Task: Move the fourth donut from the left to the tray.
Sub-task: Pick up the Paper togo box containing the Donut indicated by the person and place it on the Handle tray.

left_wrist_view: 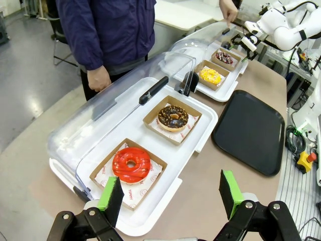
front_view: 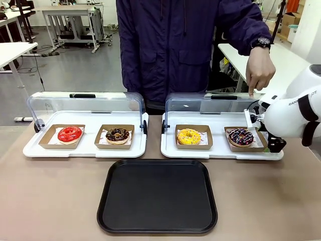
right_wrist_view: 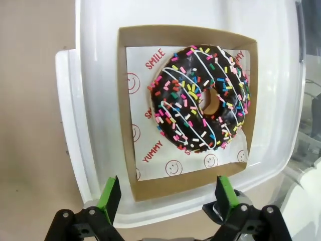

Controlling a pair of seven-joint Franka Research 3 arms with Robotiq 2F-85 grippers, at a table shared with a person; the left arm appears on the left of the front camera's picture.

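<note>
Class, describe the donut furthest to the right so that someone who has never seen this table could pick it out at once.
Behind the black tray, find the right-hand white display tray. Its right cardboard holder carries the donut. Unlike the yellow donut beside it, it is dark chocolate with white stripes and coloured sprinkles.

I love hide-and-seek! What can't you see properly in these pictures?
1. Front view: the right arm covers part of the cardboard holder under the fourth donut.
2. Left wrist view: that donut is far off, too small to show its stripes.
3. Right wrist view: the donut covers part of the printed paper.
</note>
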